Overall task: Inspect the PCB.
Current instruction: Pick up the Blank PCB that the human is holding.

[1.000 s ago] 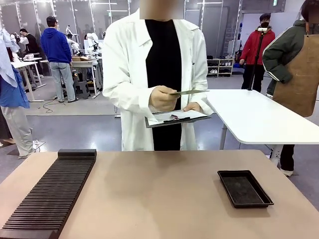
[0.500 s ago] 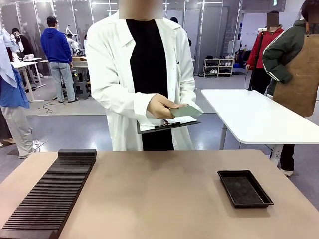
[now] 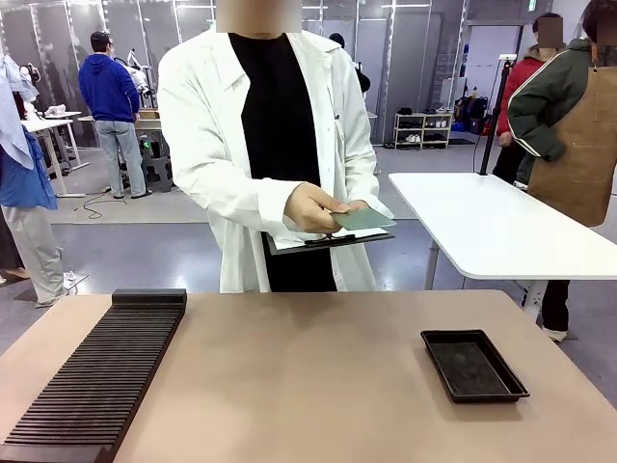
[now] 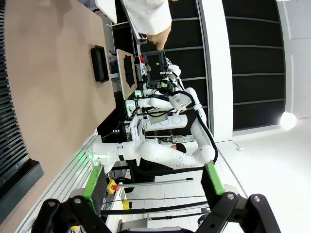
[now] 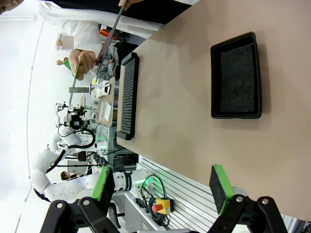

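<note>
Person's hand (image 3: 313,207) holding PCB (image 3: 363,219) above clipboard (image 3: 301,243), black tray (image 3: 472,365) on table (image 3: 299,386)

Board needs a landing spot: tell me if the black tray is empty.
Empty. The black tray has a bare dark floor with nothing lying in it; the PCB is out of it, held in the person's hand.

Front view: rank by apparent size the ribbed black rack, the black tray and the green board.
1. ribbed black rack, by far the largest.
2. black tray.
3. PCB, smallest here, but it is farther off and tilted, so its true size is unsure.
</note>
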### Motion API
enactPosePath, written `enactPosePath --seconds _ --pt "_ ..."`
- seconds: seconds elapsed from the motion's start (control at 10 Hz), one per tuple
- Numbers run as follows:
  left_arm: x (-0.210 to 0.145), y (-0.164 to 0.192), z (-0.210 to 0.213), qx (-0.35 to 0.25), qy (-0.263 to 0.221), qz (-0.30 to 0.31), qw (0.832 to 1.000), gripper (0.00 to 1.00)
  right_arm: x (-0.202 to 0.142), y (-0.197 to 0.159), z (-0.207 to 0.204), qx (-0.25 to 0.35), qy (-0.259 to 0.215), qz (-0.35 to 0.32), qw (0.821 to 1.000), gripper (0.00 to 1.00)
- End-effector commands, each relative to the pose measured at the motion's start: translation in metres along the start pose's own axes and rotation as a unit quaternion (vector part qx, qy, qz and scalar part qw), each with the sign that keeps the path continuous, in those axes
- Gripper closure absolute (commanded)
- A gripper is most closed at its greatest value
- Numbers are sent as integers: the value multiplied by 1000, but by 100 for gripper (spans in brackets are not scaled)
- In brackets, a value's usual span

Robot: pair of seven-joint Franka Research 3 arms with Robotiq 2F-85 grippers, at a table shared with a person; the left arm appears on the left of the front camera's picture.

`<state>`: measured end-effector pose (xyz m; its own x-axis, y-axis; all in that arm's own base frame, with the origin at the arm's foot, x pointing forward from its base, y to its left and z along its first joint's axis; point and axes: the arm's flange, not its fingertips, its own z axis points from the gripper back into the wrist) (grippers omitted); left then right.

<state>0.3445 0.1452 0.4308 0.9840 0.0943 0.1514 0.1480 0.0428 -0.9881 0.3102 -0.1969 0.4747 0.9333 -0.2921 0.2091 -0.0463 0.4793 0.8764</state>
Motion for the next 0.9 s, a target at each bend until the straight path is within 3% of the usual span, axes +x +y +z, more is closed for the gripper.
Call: enactPosePath --seconds 0.0,0.4,0.8 --pt "-2 -1 1 3 0 0 1000 0 3 16 -13 18 9 -31 999 0" --pt "-2 -1 1 3 0 0 1000 0 12 72 -92 41 65 -98 992 0" --pt "-2 -1 1 3 0 0 1000 0 15 109 -158 68 88 -146 983 0"
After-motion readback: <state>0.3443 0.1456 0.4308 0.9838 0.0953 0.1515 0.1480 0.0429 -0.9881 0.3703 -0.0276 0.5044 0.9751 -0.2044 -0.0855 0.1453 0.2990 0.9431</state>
